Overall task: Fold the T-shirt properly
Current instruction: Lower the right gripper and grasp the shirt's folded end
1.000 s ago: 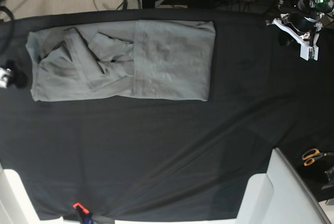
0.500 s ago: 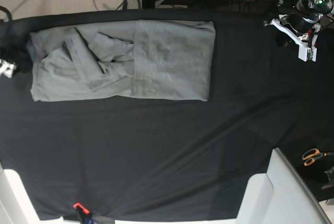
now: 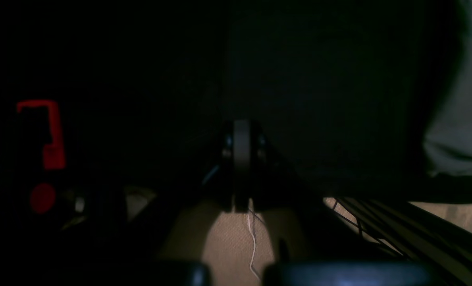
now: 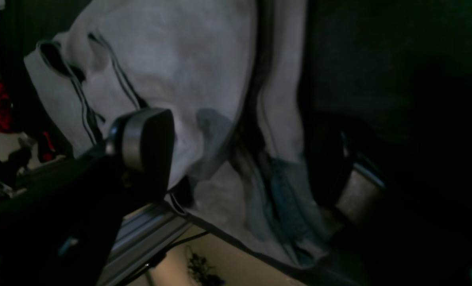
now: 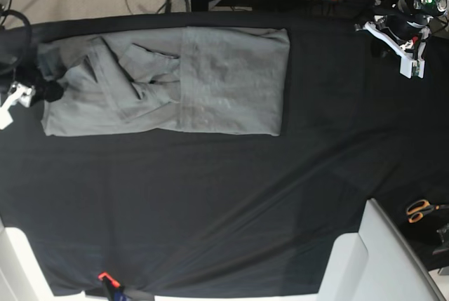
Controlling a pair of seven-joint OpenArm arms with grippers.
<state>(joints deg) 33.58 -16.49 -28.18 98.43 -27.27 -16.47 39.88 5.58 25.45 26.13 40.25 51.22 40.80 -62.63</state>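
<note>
In the left wrist view almost everything is black; the left gripper shows only as two dark fingers pressed together with no gap, holding nothing. A pale grey strip of the plain grey cotton T-shirt is cut off by the right border, and a red blurred shape at the left is too dim to identify.

In the right wrist view the right gripper stands wide, one grey pad over the T-shirt and the other finger in shadow beside the shirt's edge. Whether the pads touch the fabric is unclear. The shirt's end reaches close to the tabletop's edge.

In the base view the T-shirt, partly folded, lies along the far side of the black cloth-covered tabletop. The right gripper sits at the shirt's left end, its body partly cut off by the frame. The left gripper hangs near the far right corner, well apart from the shirt. The near half of the cloth lies bare. Orange-handled scissors lie off the right edge.
</note>
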